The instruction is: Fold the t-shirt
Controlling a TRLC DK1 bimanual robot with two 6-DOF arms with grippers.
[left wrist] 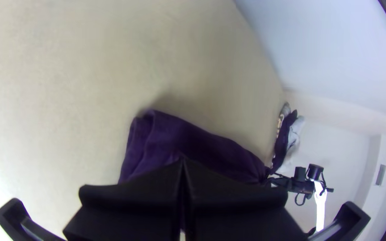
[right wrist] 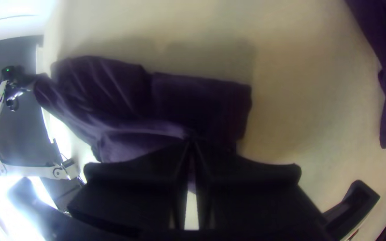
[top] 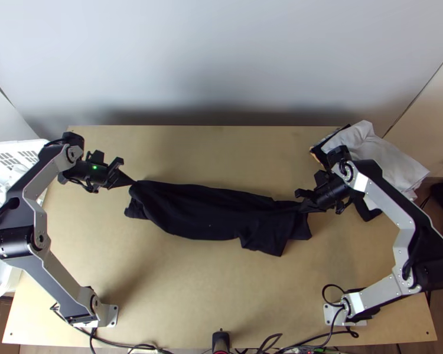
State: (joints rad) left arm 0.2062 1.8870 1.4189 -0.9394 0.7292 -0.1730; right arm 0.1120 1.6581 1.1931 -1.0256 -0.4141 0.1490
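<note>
- The dark t-shirt (top: pixel 207 212) is stretching across the surface (top: pixel 209 295) beside the clothes pile (top: pixel 372 147).
- The left pincer (left wrist: pixel 183 159) is pinching its end farther from the pile; the right pincer (right wrist: pixel 192 138), the nearer.
- Lengthwise folding is apparently progressing unevenly; straightening and crosswise folding are probably remaining.

T-shirt (top: pixel 204 215): dark, plain cloth, gathered into a long, narrow band with lengthwise creases. Position: across the middle of the table (top: pixel 209 289), long axis running between the table's left and right sides. Left end: closer to the table's far edge than the right end; far corner drawn to a point, short flap turned toward the table's near edge. Right end: wider, layered; far corner pinched, two angular corners directed toward the table's near edge. Near side: bowed along the left half.
</note>
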